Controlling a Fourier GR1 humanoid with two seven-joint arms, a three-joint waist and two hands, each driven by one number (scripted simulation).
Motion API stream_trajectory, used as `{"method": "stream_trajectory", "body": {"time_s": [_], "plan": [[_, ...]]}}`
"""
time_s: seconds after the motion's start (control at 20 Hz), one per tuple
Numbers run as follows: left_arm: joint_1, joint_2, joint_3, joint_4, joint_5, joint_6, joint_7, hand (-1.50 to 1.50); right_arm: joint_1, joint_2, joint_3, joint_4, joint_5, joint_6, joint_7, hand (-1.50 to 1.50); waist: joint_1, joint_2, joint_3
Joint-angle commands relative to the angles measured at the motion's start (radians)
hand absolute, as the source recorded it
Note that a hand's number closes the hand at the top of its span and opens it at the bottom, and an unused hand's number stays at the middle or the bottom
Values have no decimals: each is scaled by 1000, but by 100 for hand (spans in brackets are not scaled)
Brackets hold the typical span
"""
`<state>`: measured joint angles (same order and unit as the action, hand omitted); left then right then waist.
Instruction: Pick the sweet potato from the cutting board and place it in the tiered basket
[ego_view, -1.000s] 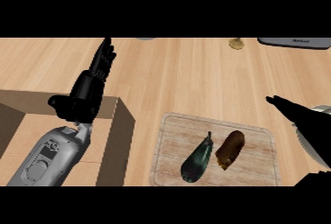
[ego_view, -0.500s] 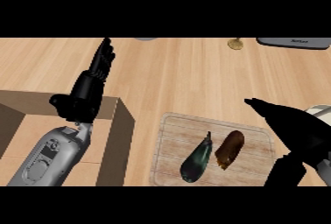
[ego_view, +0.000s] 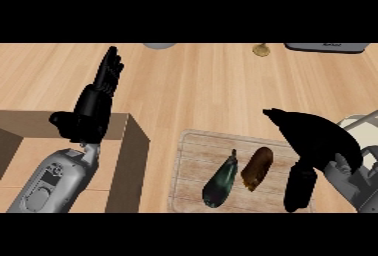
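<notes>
While my left hand (ego_view: 94, 102) rests open at the frame's left, my right hand (ego_view: 316, 145), fingers loosely curved, holds nothing, beside the sweet potato (ego_view: 257, 168) on the cutting board (ego_view: 193, 170).

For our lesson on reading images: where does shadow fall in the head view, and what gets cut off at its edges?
Head view: light is even, with soft shadow beside the eggplant and sweet potato on the cutting board; the grey tray and the wire basket are cut off at the edges.
</notes>
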<state>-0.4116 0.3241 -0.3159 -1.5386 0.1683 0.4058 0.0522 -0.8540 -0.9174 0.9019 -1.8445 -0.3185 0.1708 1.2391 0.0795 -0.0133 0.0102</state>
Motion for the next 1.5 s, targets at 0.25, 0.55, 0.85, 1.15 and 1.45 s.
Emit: {"method": "stream_trajectory", "body": {"time_s": [0.25, 0.55, 0.85, 1.15, 1.45], "plan": [[95, -1, -16, 66, -10, 3, 1, 0, -190, 119, 122, 133, -52, 99, 248, -150, -25, 18, -19], [138, -22, -44, 13, -22, 19, 16, 0, -268, 217, 221, 177, -52, 97, 230, -150, -37, 7, -16], [168, -5, -21, 23, -22, 9, -14, 0, -309, 198, 284, 258, -50, 91, 190, -150, -63, 8, -15], [172, 6, 0, 9, -5, -5, 4, 0, -334, 229, 333, 329, -44, 41, 188, -150, -73, 8, -14], [207, -19, 3, 22, -15, 4, -38, 0, -334, 242, 343, 354, -88, 20, 156, -150, -84, 10, -14]]}}
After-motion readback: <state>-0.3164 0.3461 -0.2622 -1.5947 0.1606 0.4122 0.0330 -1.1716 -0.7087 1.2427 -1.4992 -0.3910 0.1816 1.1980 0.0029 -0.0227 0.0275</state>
